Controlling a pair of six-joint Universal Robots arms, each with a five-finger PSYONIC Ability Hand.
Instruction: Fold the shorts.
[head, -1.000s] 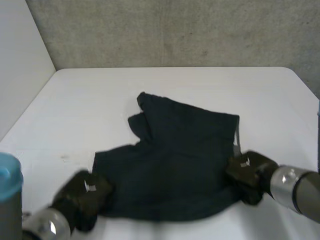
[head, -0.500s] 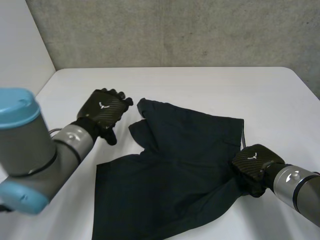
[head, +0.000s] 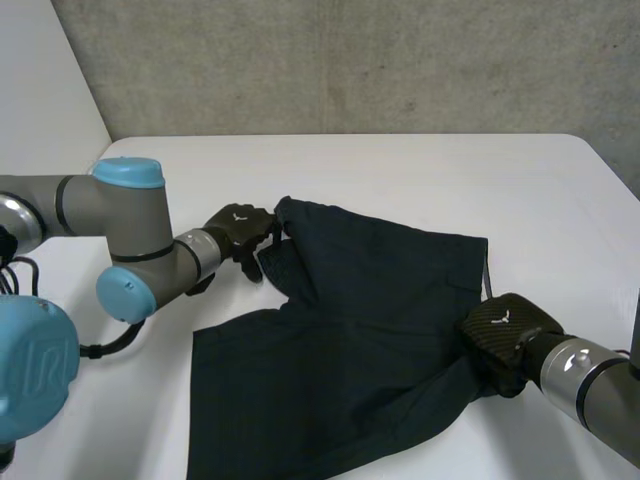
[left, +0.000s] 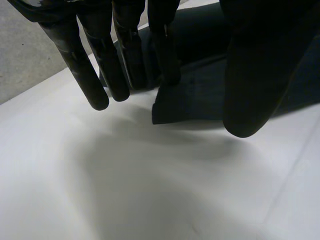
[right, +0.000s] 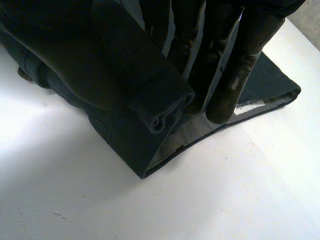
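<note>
Since half a second ago the left hand (head: 238, 226) has dropped away from the camera and moved across to the shorts (head: 350, 340). Its arm (head: 125, 215) now reaches over the bench (head: 420, 165) from the left side. The right hand (head: 503, 335) and the shorts lie much as they did.

Shorts: dark, spread mostly flat on the middle of the bench, reaching to its near edge. At the far left, one part is rumpled and turned over on itself.

Left hand: at that far left part. In the left wrist view its fingers (left: 95, 75) hang straight and its thumb (left: 255, 75) stands apart from them. A corner of the cloth lies on the bench between the two. One finger is at the cloth's edge; contact cannot be confirmed. Nothing is gripped and the hand is relaxed.

Right hand: at the right edge of the shorts, towards the near side. In the right wrist view its fingers are closed against a thick roll of hem, with cloth bunched on the thumb side. It is gripping the shorts. A pale label (right: 248, 106) shows just beneath the fingertips.
</note>
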